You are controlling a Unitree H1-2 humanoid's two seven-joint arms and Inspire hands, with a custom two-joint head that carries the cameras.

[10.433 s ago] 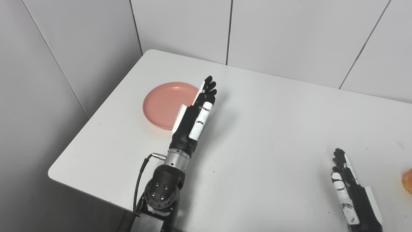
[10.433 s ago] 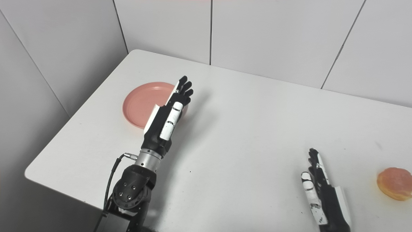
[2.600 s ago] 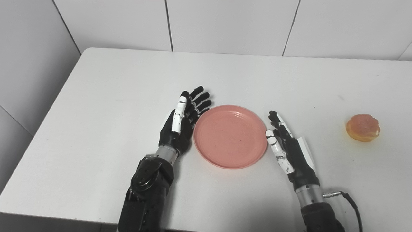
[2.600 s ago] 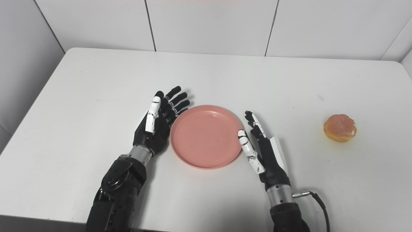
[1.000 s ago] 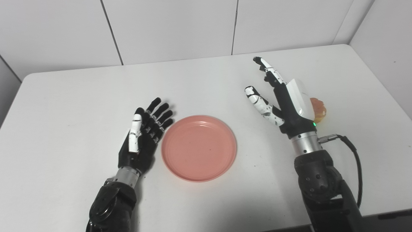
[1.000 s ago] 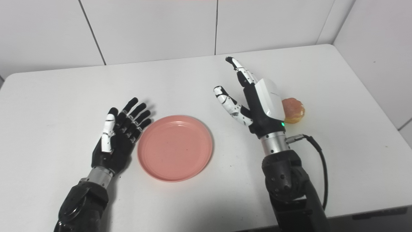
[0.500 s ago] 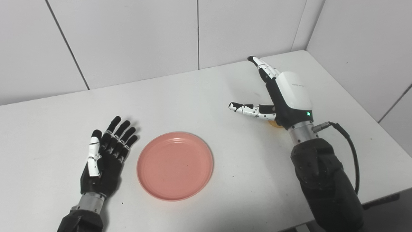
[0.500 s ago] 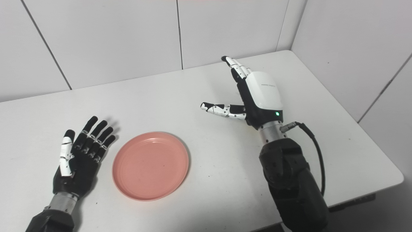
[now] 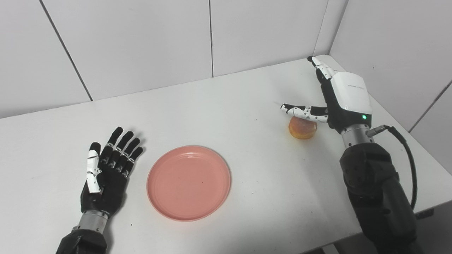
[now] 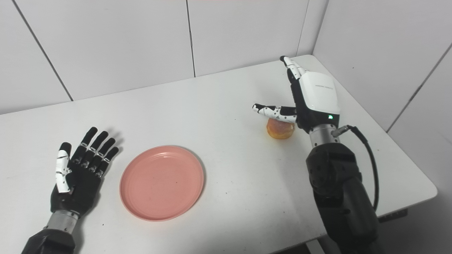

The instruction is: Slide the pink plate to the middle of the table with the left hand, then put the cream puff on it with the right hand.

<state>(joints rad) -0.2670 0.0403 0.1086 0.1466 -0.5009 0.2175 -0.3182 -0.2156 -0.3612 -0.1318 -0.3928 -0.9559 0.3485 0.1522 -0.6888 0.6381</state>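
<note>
You see a white table [image 9: 247, 106] set into a white-panelled corner, with the round pink plate [image 9: 189, 182] near its front edge. Your left hand [image 9: 106, 173] lies spread beside the plate; your right hand [image 9: 335, 97] hovers open at the golden cream puff [image 9: 302, 128] near the table's right edge.

A white table [image 9: 247, 106] with rounded corners stands in a corner. Pale panelled walls [image 9: 141, 42] with dark seams enclose it.

The round pink plate [image 9: 189, 182] lay flat and bare at about seven o'clock on the table. The golden cream puff [image 9: 302, 128] sat upright toward two o'clock, well apart.
</note>
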